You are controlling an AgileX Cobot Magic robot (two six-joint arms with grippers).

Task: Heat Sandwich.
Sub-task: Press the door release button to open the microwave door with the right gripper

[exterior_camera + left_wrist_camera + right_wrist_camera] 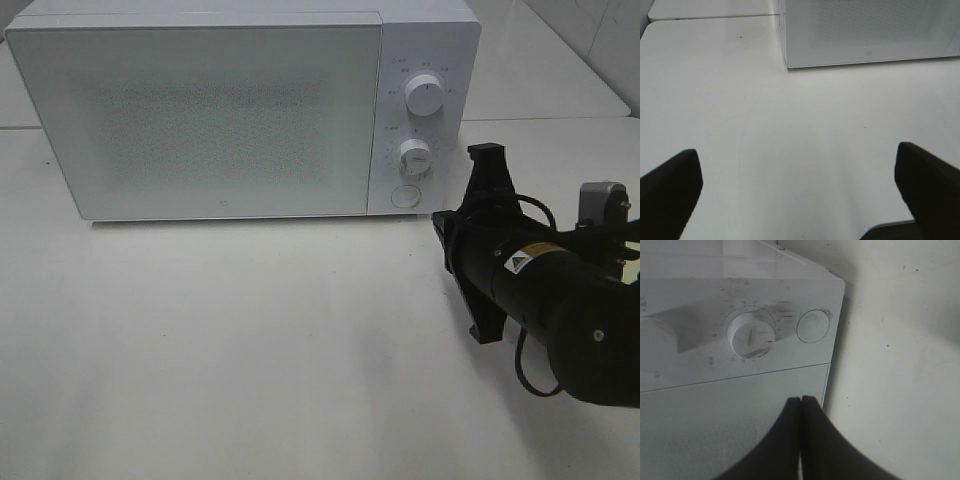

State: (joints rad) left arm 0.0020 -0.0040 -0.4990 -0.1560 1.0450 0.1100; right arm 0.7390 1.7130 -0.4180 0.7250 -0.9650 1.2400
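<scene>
The sandwich is out of view. The white microwave (200, 110) stands at the back of the table with its door shut. Its panel carries an upper knob (424, 96), a lower knob (413, 155) and a round button (404, 195). My right gripper (440, 220) is shut and empty, rolled on its side just right of the panel's lower corner. In the right wrist view its tips (801, 401) point toward the seam between door and panel, below the lower knob (751, 334) and the button (813, 326). My left gripper (800, 165) is open and empty over bare table.
The white table (250, 340) stretches in front of the microwave. The microwave's lower left corner (788, 64) shows in the left wrist view. A second table top (540, 70) lies behind at the right. The right arm's black body (570, 310) fills the right edge.
</scene>
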